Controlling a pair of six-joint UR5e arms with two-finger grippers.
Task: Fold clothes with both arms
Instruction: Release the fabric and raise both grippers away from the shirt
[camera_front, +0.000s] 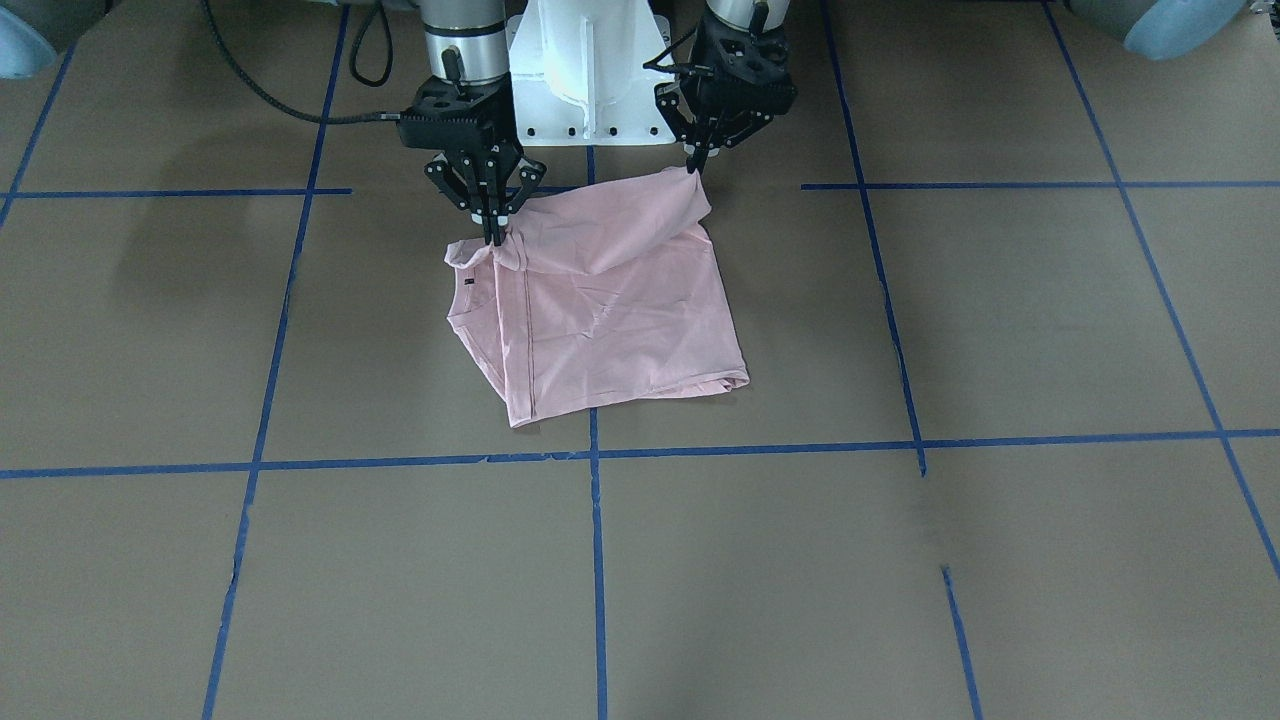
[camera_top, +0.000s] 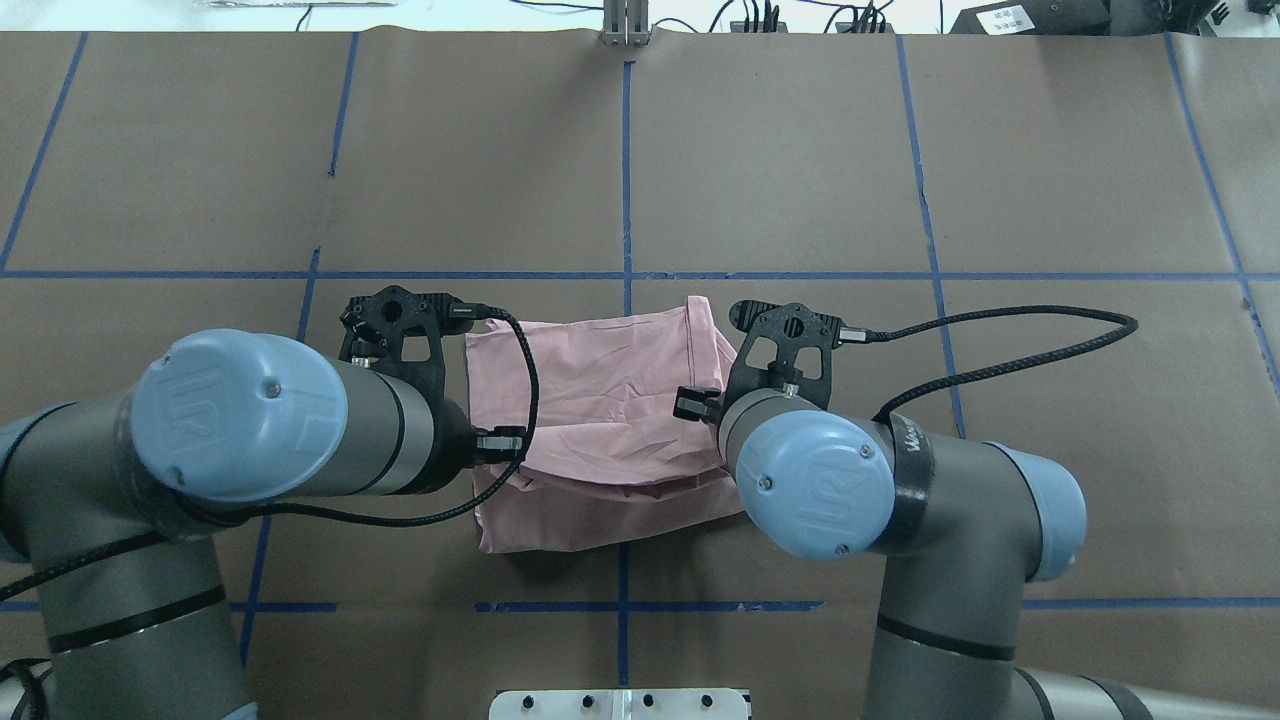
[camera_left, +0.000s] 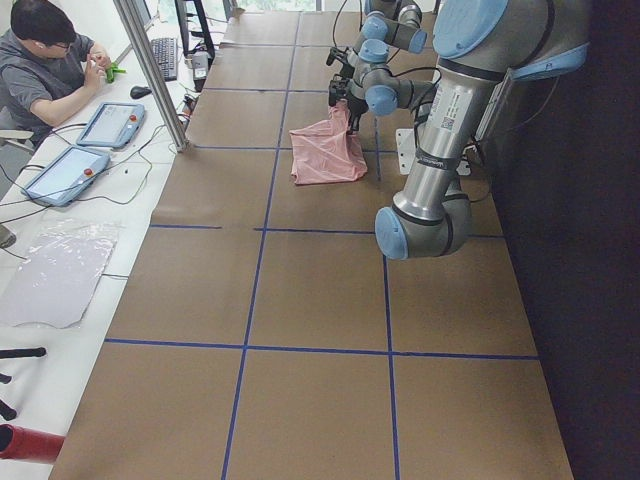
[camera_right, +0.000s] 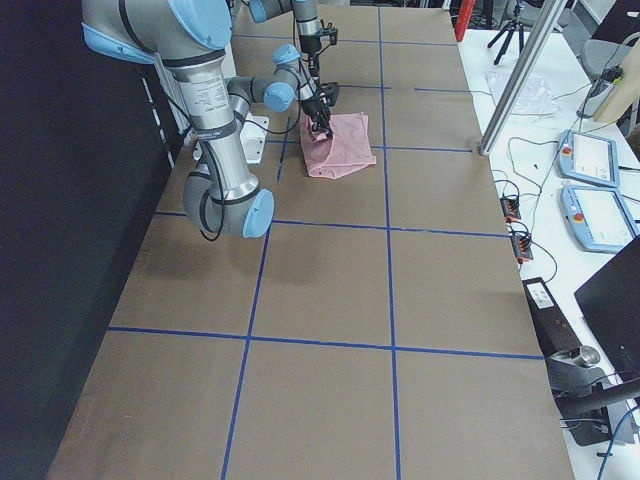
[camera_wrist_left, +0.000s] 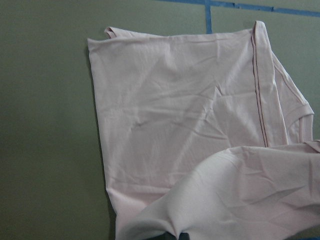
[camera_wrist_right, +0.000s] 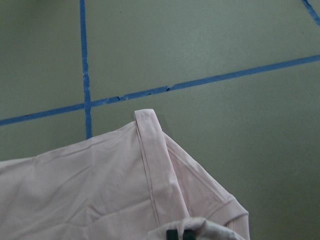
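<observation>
The pale pink T-shirt (camera_front: 620, 300) lies folded on the brown table, just in front of the robot base. Its plain side faces up; the Snoopy print is hidden, and the small dark neck tag (camera_front: 467, 282) shows. My left gripper (camera_front: 693, 165) is shut on the shirt's near corner and holds it lifted. My right gripper (camera_front: 494, 238) is shut on the other near corner, by the neck. The raised flap drapes over the lower layer. The shirt also shows in the overhead view (camera_top: 600, 400), the left wrist view (camera_wrist_left: 190, 125) and the right wrist view (camera_wrist_right: 100, 185).
The white pedestal (camera_front: 585, 70) stands right behind the shirt. Blue tape lines (camera_front: 596, 450) grid the brown table. An operator (camera_left: 45, 60) sits at a side bench with tablets (camera_left: 110, 122). Pendants (camera_right: 590, 160) and cables lie on the opposite bench.
</observation>
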